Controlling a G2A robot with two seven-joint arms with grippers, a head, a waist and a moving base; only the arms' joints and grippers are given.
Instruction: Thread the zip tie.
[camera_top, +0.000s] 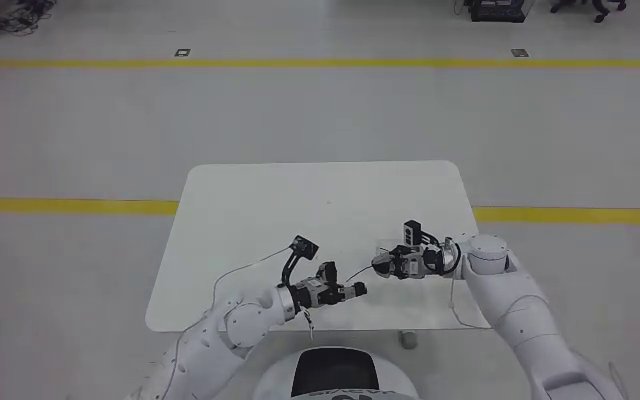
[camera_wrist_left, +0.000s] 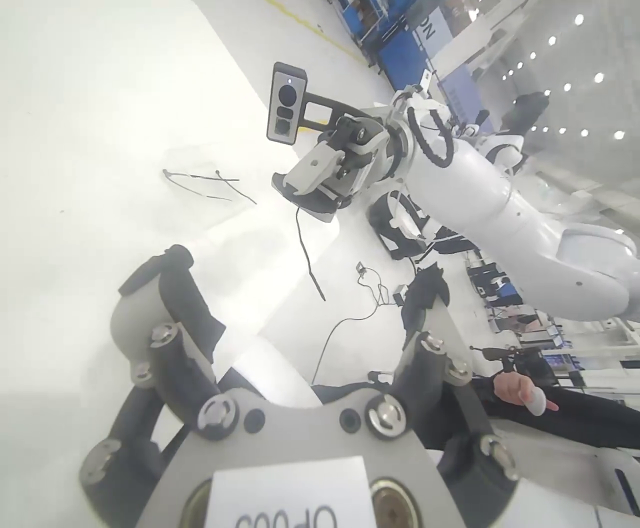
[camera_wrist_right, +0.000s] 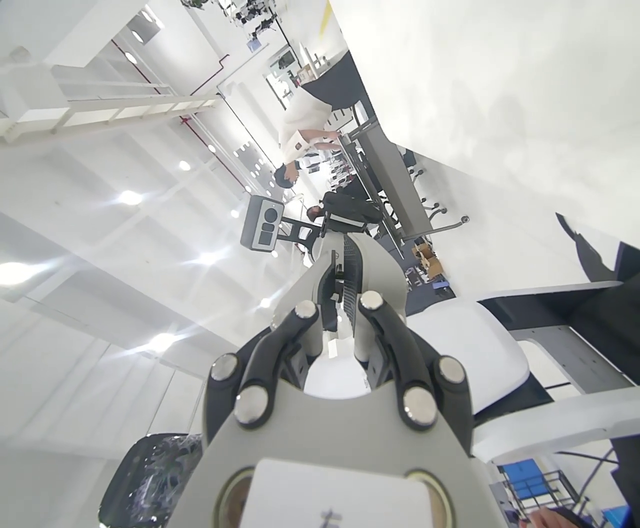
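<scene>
Right hand (camera_wrist_left: 300, 197) is clenched on one black zip tie (camera_wrist_left: 304, 245), gripping it by one end. In the left wrist view the rest of the strap hangs down free from the closed fingers, with its tip in the air off the counter (camera_wrist_left: 100, 100). From above, that same zip tie (camera_top: 358, 270) runs from the right hand (camera_top: 378, 264) toward the left hand (camera_top: 358, 290), and the two hands are near each other over the front part of the white counter (camera_top: 300, 200). The left hand (camera_wrist_left: 300, 270) is released, with its two fingers (camera_wrist_left: 170, 280) spread wide and nothing between them. Farther off on the counter lie loose ties (camera_wrist_left: 200, 180), two or perhaps three; they cross, so I cannot tell the count. In the right wrist view the right hand (camera_wrist_right: 337, 270) has its fingers pressed together.
</scene>
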